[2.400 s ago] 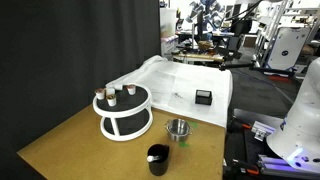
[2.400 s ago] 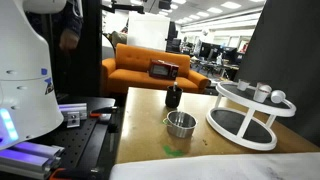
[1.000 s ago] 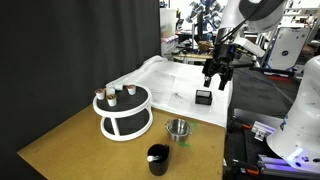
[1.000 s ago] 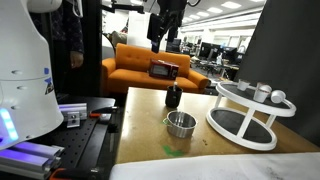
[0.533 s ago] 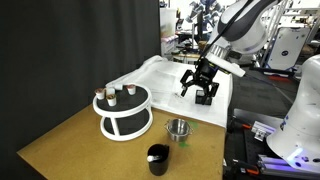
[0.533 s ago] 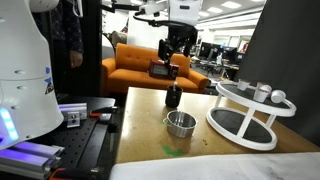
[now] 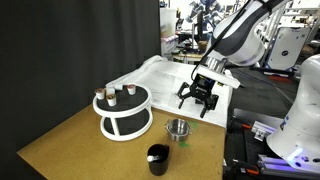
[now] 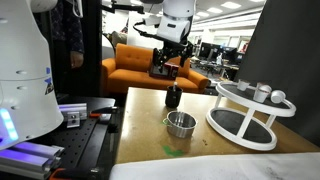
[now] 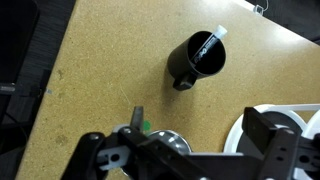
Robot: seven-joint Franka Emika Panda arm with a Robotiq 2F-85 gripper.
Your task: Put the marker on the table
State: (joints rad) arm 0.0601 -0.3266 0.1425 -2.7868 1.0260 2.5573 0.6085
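Observation:
The marker [image 9: 211, 41] stands inside the black cup [image 9: 195, 60], its whitish end sticking out over the rim; it shows most clearly in the wrist view. The black cup stands on the tan wooden table [image 9: 95, 70] near its edge, in both exterior views [image 7: 158, 158] [image 8: 173, 97]. My gripper [image 7: 196, 100] [image 8: 164, 68] hangs open and empty above the table, above and beyond the small metal cup [image 7: 179, 128], well apart from the black cup. In the wrist view its two dark fingers [image 9: 203, 130] frame the bottom of the picture.
The small metal cup [image 8: 180, 123] [image 9: 168, 143] stands mid-table. The round white two-tier stand [image 7: 123, 112] [image 8: 246, 115] [image 9: 285, 118] holds small items on top. A white sheet-covered surface [image 7: 165, 78] lies behind the table. A green spot [image 9: 146, 127] marks the wood.
The arm came into view from the back, swung over the white sheet and came down toward the table near the metal cup. The cups and stand have not moved.

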